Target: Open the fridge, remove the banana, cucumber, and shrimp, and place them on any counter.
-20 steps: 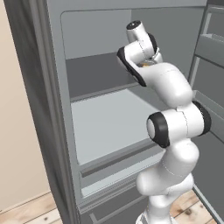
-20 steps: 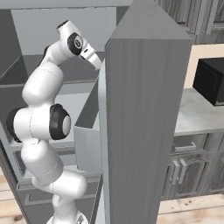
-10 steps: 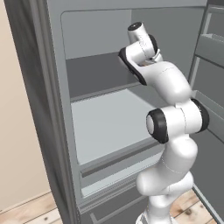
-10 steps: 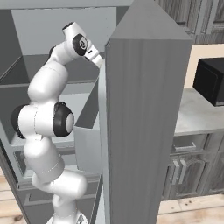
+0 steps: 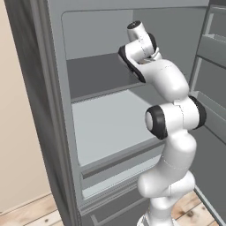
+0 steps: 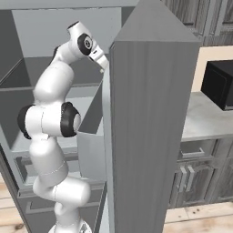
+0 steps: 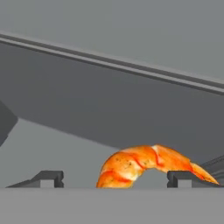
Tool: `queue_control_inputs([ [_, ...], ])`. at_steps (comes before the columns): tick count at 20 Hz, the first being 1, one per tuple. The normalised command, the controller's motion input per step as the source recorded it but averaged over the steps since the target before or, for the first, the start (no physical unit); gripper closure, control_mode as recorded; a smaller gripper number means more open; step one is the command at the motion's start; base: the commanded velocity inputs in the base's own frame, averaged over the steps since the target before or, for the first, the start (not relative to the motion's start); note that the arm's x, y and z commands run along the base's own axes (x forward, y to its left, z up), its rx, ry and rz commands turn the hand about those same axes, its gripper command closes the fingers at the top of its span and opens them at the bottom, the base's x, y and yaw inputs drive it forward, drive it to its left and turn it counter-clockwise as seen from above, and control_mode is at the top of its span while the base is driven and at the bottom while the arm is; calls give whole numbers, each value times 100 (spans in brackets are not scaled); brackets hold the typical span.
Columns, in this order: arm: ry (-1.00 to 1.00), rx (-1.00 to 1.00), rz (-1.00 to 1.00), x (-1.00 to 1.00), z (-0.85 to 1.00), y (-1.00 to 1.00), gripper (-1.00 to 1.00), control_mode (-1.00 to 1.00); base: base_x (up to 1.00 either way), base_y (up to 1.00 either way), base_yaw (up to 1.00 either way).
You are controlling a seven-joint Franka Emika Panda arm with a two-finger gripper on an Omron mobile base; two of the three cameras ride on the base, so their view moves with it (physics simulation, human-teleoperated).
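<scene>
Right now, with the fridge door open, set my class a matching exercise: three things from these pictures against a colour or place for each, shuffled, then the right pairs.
Things:
1. shrimp
2. microwave
3. fridge door

Descriptions:
A. black, on the counter at right
B. orange, lying between the gripper fingertips
C. grey, swung open beside the arm

Pairs: 1-B, 2-A, 3-C

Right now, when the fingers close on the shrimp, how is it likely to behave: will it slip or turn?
The shrimp is a small curved crescent with a thin tapering tail, so it will probably pivot between the fingers if squeezed off centre. Its glossy surface suggests that it may slip. It looks light for its size, so a nudge could slide it along the fridge shelf.
</scene>
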Motion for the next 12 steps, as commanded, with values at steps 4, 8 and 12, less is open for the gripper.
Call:
queue_control_inputs([
  [4, 6, 2, 0, 9, -33, -12, -100, -100, 0, 0, 0],
  [8, 2, 2, 0, 0, -63, -5, -100, -100, 0, 0, 0],
  [12, 0, 0, 0, 0, -69, -1, 100, -100, 0, 0, 0],
])
